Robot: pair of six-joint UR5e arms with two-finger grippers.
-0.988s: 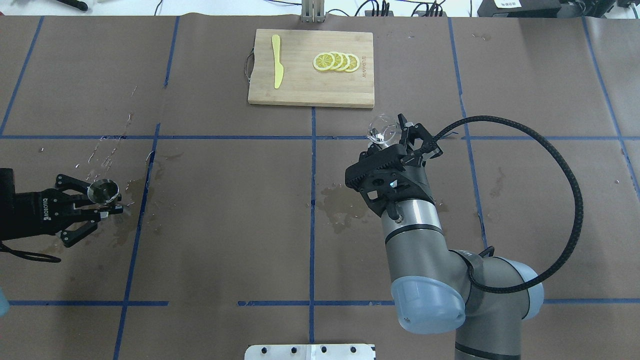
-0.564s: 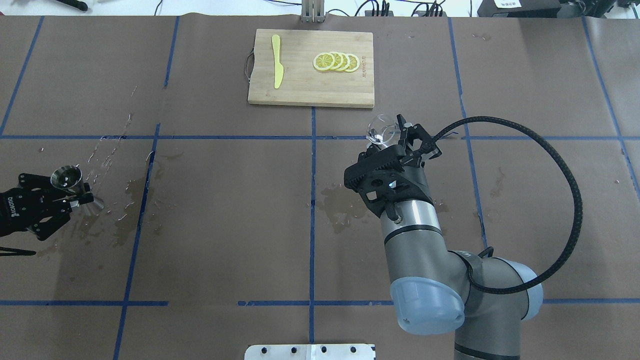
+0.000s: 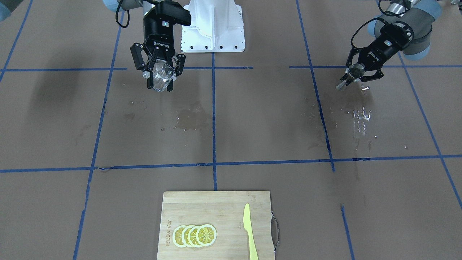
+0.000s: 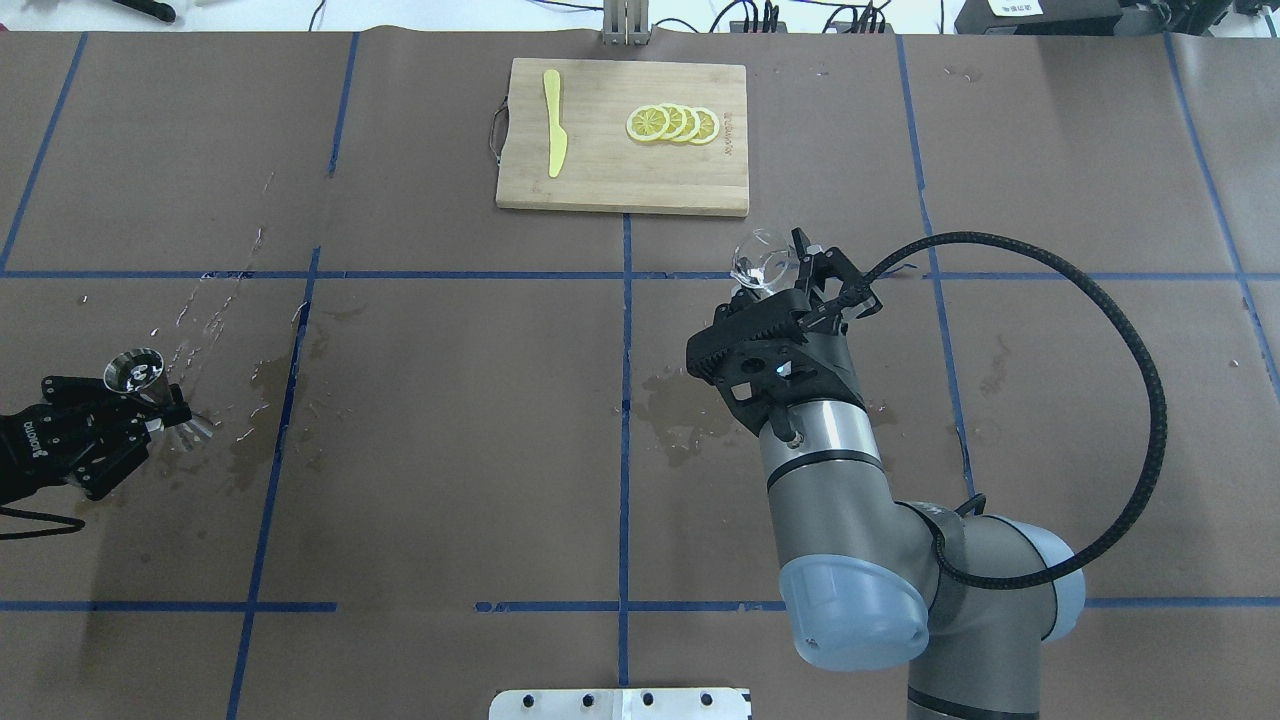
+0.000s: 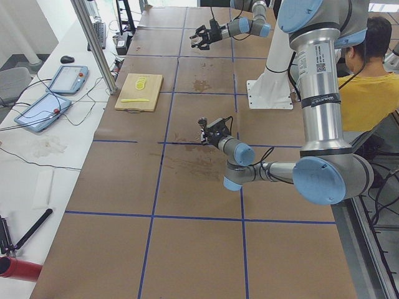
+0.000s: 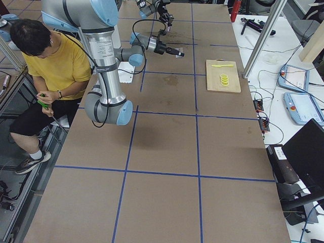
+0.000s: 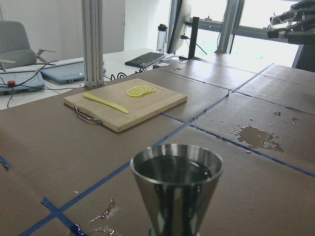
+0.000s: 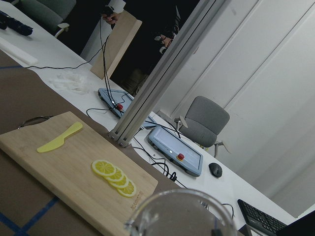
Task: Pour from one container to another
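Observation:
My left gripper (image 4: 163, 412) is at the table's left edge, shut on the waist of a steel jigger (image 4: 135, 368) that it holds well above the wet paper. In the left wrist view the jigger (image 7: 176, 186) stands upright with dark liquid in its cup. Seen from the front, the left gripper (image 3: 357, 74) and jigger (image 3: 354, 68) are at the upper right. Right of centre, my right gripper (image 4: 795, 278) is shut on a clear glass (image 4: 762, 262), lifted off the table. The glass (image 3: 161, 81) hangs between the fingers, and only its rim (image 8: 179, 212) shows in the right wrist view.
A wooden cutting board (image 4: 600, 180) lies at the far middle with lemon slices (image 4: 672, 123) and a yellow knife (image 4: 554, 122). Wet patches (image 4: 672, 405) stain the brown paper at the centre and around the left gripper. A person in yellow (image 6: 48, 66) sits beside the robot.
My left gripper has pulled back toward the table's left edge with the jigger and is still moving. The right gripper and the glass have barely moved.

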